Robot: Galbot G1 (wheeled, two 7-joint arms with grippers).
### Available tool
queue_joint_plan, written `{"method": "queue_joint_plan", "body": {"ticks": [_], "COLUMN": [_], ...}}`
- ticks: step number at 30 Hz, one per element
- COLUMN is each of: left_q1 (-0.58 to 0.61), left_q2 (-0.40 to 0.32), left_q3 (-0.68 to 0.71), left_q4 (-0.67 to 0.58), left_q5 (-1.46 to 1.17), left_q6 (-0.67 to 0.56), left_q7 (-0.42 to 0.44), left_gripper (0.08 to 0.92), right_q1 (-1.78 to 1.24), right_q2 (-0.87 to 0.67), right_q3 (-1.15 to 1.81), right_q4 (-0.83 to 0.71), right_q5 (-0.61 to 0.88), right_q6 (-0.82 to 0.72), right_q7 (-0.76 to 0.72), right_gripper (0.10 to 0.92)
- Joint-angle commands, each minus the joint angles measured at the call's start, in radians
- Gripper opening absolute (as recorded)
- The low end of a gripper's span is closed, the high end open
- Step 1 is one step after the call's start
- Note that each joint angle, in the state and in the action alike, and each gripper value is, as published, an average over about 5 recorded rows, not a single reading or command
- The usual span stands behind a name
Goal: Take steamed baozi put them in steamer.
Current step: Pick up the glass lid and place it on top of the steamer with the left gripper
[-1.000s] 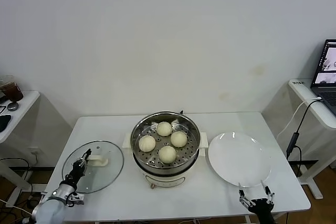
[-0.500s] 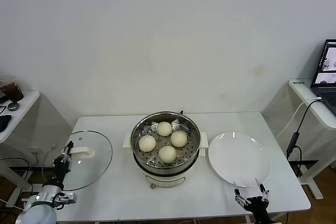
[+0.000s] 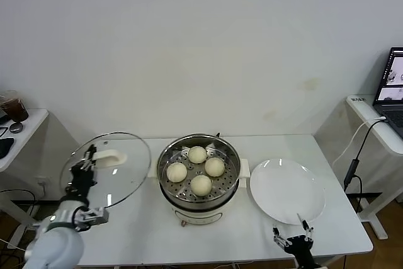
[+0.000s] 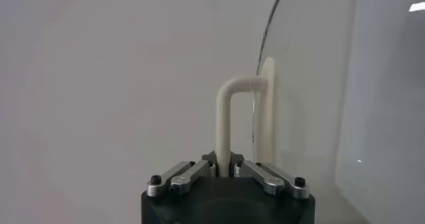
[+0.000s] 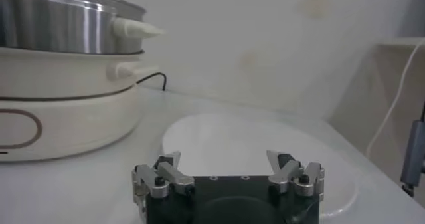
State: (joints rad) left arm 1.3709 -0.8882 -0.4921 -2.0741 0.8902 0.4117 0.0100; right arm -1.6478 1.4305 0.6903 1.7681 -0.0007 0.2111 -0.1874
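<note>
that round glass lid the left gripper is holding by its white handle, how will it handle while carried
The round glass lid looks rigid but probably fragile. Gripped only at its white loop handle by the left gripper, the wide tilted disc may swing. The smooth handle could slip.

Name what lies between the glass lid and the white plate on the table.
In the head view, the steamer stands between them, with four steamed baozi on its tray. The left claw holds the glass lid; the white plate lies bare.

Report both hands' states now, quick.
Left hand: shut on the round glass lid's white handle, lid lifted and tilted.
Right hand: open, holding nothing, near the flat white plate.
</note>
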Motion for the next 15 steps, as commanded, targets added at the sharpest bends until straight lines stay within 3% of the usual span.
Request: {"method": "queue_joint_plan", "body": {"ticks": [1, 7, 15], "left_q1": [-0.258, -0.302, -0.398], "left_q2": [-0.048, -0.152, -0.274], "left_q3": [0.342, 0.429, 0.569], "left_q4": [-0.118, -0.084, 0.042], "left_q5": [0.110, 0.289, 0.406], "left_q6": [0.209, 0.216, 0.223], "left_q7": [0.180, 0.257, 0.289], "left_gripper": [0.172, 0.172, 0.172], "right_q1": [0.032, 0.053, 0.062], "right_q2": [0.031, 0.050, 0.055], "right_q3": [-0.042, -0.065, -0.067], "right_q4": [-0.035, -0.058, -0.070], "right_q5": [-0.109, -0.152, -0.163], "right_q6": [0.014, 0.021, 0.027], "right_q7": [0.028, 0.043, 0.046], "right_gripper": [0.823, 0.823, 0.823]}}
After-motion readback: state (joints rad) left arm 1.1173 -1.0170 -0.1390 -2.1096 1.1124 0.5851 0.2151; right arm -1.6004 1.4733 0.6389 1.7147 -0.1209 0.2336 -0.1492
